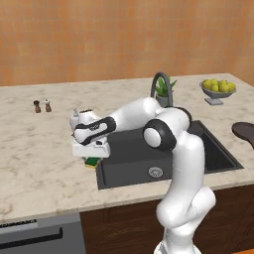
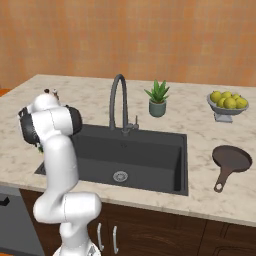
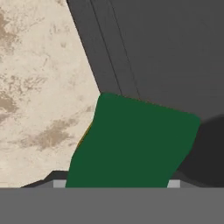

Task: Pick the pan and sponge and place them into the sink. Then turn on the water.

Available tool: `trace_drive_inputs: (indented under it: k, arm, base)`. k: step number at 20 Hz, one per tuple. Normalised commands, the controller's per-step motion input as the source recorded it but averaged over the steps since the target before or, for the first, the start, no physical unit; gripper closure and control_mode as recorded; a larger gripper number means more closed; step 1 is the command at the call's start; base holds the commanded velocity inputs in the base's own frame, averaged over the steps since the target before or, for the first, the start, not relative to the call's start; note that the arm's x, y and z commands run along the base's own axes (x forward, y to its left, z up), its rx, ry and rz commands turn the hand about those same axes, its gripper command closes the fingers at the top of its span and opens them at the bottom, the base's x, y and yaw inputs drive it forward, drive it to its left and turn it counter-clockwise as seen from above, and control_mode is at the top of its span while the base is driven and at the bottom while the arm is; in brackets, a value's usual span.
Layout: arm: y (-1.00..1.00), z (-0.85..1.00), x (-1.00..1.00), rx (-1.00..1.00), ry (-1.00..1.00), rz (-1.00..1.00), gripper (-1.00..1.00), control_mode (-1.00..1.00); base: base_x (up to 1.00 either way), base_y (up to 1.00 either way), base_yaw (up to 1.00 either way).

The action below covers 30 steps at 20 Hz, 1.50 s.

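Note:
The green and yellow sponge [image 1: 92, 162] is held in my gripper, just above the sink's left rim. My gripper [image 1: 92, 155] hangs straight over it, pointing down. In the hand view the sponge [image 3: 135, 144] spans the gap between my gripper [image 3: 117, 183] tips, which press its two sides. The dark brown pan [image 2: 231, 159] rests on the counter to the right of the sink [image 2: 150, 150], handle toward the front, far from my hand. The pan [image 1: 245, 131] is cut off by the frame edge in the left base view. No water is in view at the arched faucet [image 2: 118, 100].
A bowl of lemons [image 2: 227, 102] and a small potted plant [image 2: 158, 100] stand behind the sink. Two small shakers [image 1: 42, 105] sit at the back left of the counter. A round silver drain [image 2: 120, 176] marks the basin floor.

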Motion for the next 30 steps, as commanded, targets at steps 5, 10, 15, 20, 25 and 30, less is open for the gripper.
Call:
trace_drive_inputs:
  k: [5,10,15,20,25,30]
  arm:
    - [-1.00,0.02,-0.09,0.01,0.07,0.00,1.00,-1.00]
    - [-1.00,-0.22,0.04,0.01,0.00,0.00,1.00,-1.00]
    - [-1.00,-0.73,0.04,0.01,-0.04,0.01,1.00,-1.00]
    - [-0.95,-0.69,0.09,0.03,-0.03,0.04,1.00,-1.00]
    - [-0.23,-0.56,0.32,0.04,0.00,0.01,1.00,-1.00]
    - [0.00,-0.58,0.49,0.01,0.00,0.02,1.00,-1.00]
  base:
    - [0.00,0.00,0.00]
    - [0.00,0.00,0.00]
    - [0.00,0.00,0.00]
    - [0.00,0.00,0.00]
    - [0.00,0.00,0.00]
    - [0.00,0.00,0.00]
